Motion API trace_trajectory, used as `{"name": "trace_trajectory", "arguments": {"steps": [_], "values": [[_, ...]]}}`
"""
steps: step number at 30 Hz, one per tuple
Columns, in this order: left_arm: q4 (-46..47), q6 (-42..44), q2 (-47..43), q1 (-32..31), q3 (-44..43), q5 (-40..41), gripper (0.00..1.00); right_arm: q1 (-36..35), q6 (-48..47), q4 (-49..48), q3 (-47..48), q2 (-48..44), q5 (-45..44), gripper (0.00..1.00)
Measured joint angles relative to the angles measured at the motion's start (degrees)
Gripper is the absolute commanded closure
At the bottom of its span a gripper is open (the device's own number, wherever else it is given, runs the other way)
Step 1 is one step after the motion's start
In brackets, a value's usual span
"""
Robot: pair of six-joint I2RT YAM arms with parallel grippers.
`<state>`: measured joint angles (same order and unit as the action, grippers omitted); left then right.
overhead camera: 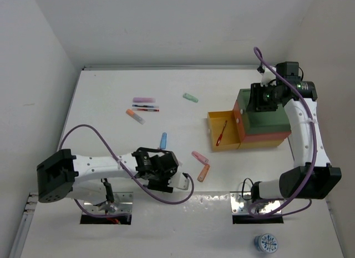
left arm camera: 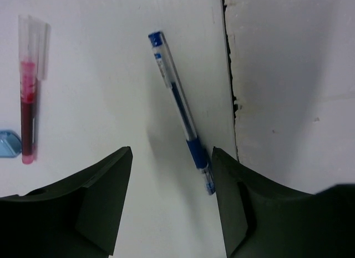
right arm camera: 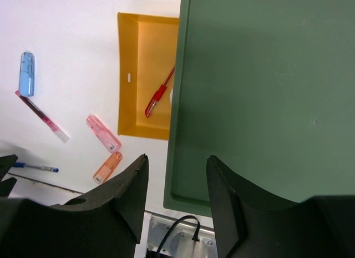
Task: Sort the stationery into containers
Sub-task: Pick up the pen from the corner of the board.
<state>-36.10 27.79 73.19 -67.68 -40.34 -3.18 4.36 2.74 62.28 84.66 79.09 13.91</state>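
Observation:
My left gripper is open just above the table. A blue pen lies flat between its fingers, tip beside the right finger, not held. A red pen lies to the left. The containers are stacked at the right: green tray on top, red-orange tray under it, yellow tray pulled out with a red pen inside. My right gripper hangs open and empty over the green tray's corner. Pink marker, orange marker and blue marker lie mid-table.
A purple marker, two thin pens, an orange marker and a mint green marker lie further back. A seam in the white board runs by the blue pen. White walls enclose the table.

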Motion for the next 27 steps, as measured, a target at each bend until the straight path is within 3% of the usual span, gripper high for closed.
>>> {"name": "trace_trajectory", "arguments": {"steps": [11,14,15,18,27], "values": [[1.8,-2.2,11.5,-2.9,-3.0,2.5,0.45,0.0,-0.9,0.2,-0.9,0.0,-0.4,0.54],[2.6,-3.0,13.2,-3.3,-3.3,4.5,0.54,0.0,-1.1,0.4,-1.1,0.0,-0.5,0.54],[3.0,-3.0,13.4,-3.5,-3.3,5.3,0.64,0.0,-1.1,0.4,-1.1,0.0,-0.5,0.54],[4.5,-3.3,13.9,-3.9,-3.3,7.2,0.74,0.0,-1.2,0.5,-1.1,0.0,-0.6,0.54],[7.8,-5.7,14.1,-3.6,-5.5,8.3,1.00,0.0,-1.3,0.8,-1.3,0.0,-0.9,0.54]]}}
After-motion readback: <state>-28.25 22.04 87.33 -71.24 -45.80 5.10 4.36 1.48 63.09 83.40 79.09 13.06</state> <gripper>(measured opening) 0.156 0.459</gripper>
